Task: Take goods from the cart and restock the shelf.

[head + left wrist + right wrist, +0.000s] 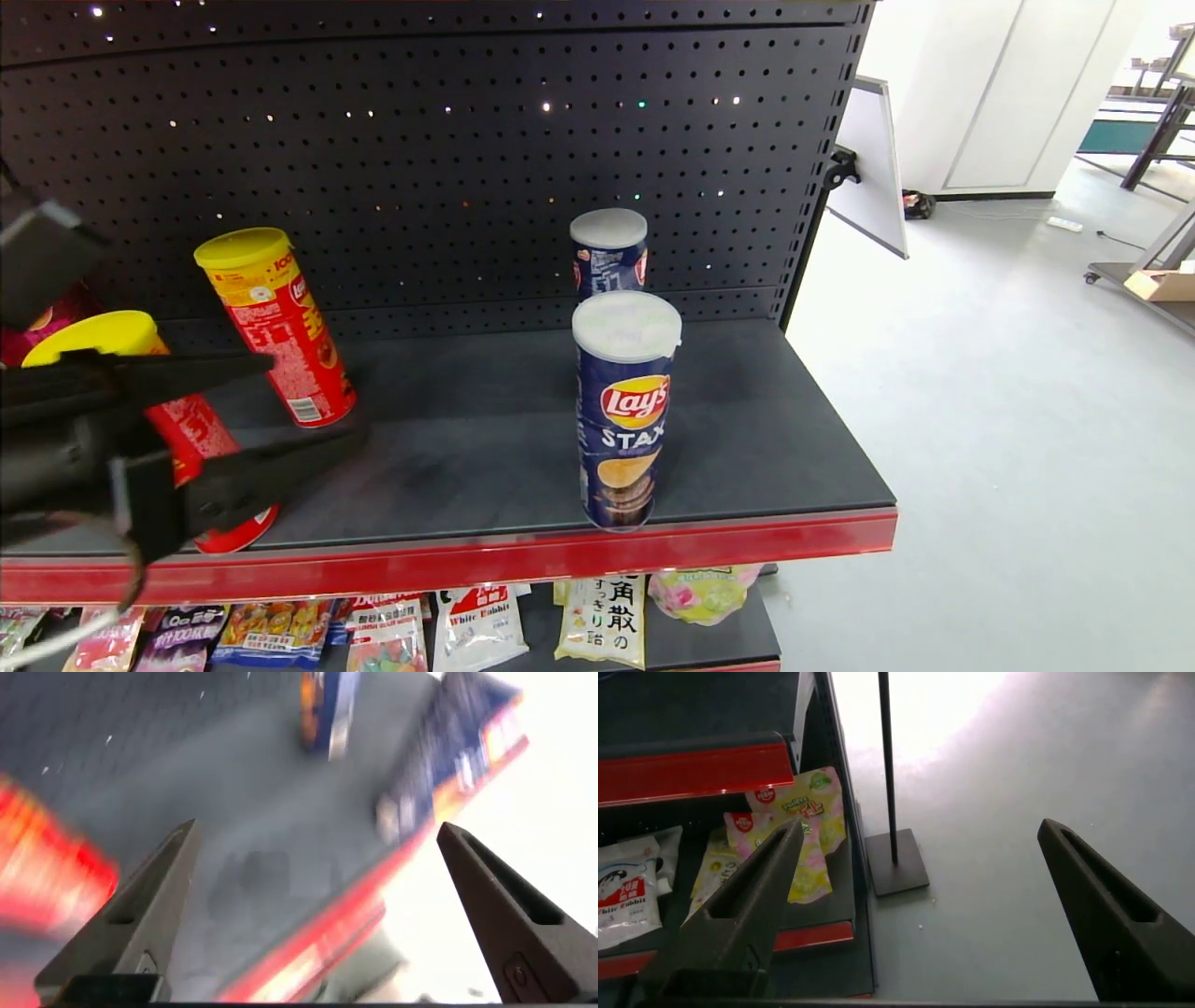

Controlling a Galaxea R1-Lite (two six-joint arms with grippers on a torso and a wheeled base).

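On the shelf (pixel 467 467), left, my left claw (pixel 313 397) gapes empty beside the near red can (pixel 191 422); a blue can (pixel 624 411) stands right. My right claw (pixel 920 831) gapes over the floor (pixel 1018 775).

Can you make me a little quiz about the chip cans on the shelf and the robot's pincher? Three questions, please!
1. True or false: the left gripper is squeezing a can.
2. What colour is the lid of the front blue can? A) yellow B) white C) green
3. Fill in: ____ blue cans stand on the dark shelf in all.

Key:
1. False. Its fingers are wide open and hold nothing.
2. B.
3. Two: the front blue can and the rear blue can.
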